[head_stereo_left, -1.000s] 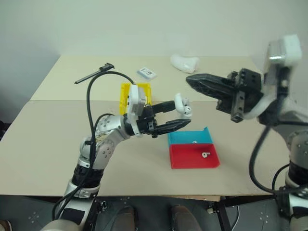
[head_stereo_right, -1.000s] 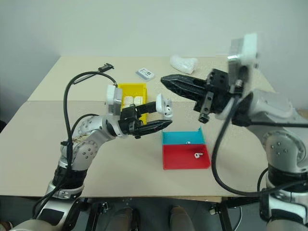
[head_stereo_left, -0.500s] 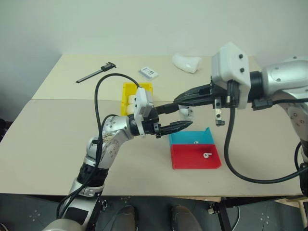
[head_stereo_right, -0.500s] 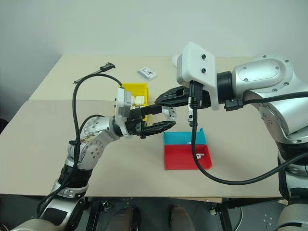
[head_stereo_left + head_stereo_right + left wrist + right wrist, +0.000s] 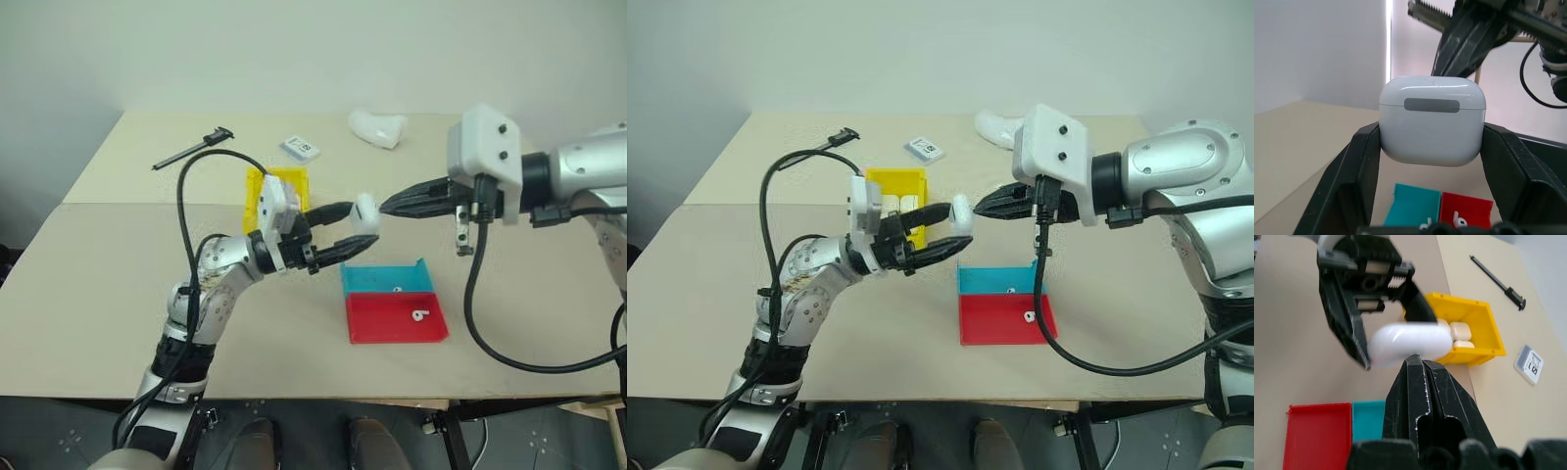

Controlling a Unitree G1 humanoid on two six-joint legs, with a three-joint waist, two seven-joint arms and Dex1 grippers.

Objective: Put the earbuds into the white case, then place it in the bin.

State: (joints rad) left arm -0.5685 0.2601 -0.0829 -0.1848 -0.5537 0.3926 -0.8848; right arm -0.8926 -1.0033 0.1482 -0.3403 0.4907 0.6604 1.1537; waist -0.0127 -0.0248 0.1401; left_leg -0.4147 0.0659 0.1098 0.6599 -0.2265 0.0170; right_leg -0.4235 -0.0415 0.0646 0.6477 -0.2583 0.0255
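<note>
Left gripper (image 5: 1431,128) clamped on the white case (image 5: 1432,122), lid closed, aloft above table (image 5: 118,294) near the bin (image 5: 257,191); right gripper (image 5: 387,205) pressed together, tips touching case; earbuds (image 5: 419,315) in red tray (image 5: 392,328) and blue tray (image 5: 372,282).

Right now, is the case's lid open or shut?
Shut. The case in the left tool shows only a thin closed seam under its lid.

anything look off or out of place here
One oddity: the white case in the left gripper is closed, though one earbud lies in the blue tray and another in the red tray. The right gripper, fingers shut, points at the case.
</note>
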